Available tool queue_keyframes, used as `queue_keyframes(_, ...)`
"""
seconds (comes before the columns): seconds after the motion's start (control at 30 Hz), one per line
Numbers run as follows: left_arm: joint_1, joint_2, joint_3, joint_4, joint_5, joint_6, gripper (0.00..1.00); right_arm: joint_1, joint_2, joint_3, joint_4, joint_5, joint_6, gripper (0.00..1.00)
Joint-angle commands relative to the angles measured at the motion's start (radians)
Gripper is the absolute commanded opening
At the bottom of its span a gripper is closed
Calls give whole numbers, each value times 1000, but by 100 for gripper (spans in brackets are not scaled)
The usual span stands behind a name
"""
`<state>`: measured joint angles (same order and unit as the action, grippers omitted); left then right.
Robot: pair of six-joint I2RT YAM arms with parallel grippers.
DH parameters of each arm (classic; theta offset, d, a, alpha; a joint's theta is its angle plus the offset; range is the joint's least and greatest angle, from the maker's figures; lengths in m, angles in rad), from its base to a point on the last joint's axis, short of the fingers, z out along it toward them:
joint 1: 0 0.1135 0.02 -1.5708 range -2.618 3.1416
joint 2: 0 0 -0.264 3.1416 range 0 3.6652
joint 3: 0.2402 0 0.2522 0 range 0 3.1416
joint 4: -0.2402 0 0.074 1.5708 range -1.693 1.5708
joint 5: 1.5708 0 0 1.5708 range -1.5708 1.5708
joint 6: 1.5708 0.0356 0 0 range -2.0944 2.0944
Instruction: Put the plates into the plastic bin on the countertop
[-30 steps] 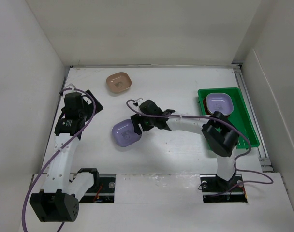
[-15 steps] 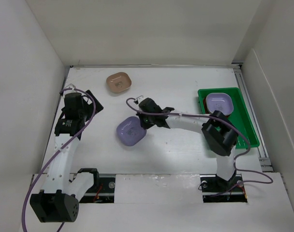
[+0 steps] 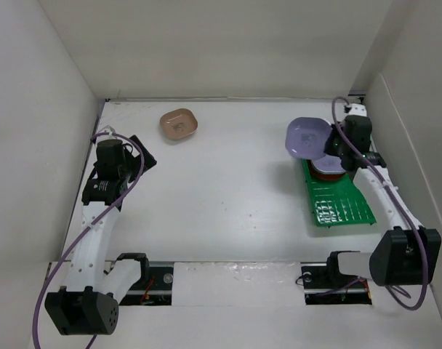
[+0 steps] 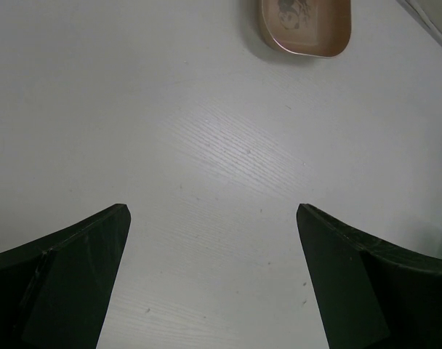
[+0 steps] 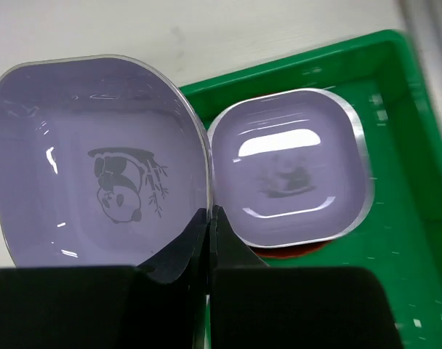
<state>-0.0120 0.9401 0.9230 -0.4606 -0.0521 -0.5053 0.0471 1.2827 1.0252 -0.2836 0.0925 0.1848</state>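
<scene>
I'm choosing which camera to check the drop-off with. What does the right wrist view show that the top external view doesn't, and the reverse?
Only the right wrist view: the panda print on the held lavender plate, the right hand pinching its rim, and a second lavender plate plainly lying in the green bin. Only the top external view: the tan-brown plate far off on the countertop, and the bin's bare near half. Both: the held plate at the bin's far left corner.

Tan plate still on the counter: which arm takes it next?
Left. The left pincer is open and facing the tan plate; the right pincer is shut on a lavender plate at the green bin.
</scene>
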Motion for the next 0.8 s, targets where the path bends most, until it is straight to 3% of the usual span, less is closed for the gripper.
queue_keyframes(0.0,-2,-20,8,20,14,11,100,-116,-49,-7,4,-59,-38,0)
queue_keyframes(0.2,-2,0,8,20,14,11,100,-317,-10,15,4,-100,-19,3)
queue_keyframes(0.4,-2,9,8,20,23,11,100,-342,62,4,24,-158,2,4)
queue_keyframes(0.47,-2,9,8,20,23,11,100,-328,75,4,37,-158,2,27)
queue_keyframes(0.5,-2,9,8,20,23,11,100,-311,75,4,37,-158,2,47)
queue_keyframes(0.53,-2,9,8,20,23,11,100,-302,75,13,37,-158,2,47)
queue_keyframes(0.57,-2,9,8,20,23,11,100,-291,64,13,37,-149,19,65)
queue_keyframes(0.63,-2,9,8,20,23,11,100,-267,38,33,37,-137,19,69)
queue_keyframes(0.67,-2,9,-1,20,23,11,100,-256,2,33,37,-137,19,100)
queue_keyframes(0.77,-2,9,-1,29,23,11,100,-189,-63,47,20,-137,28,100)
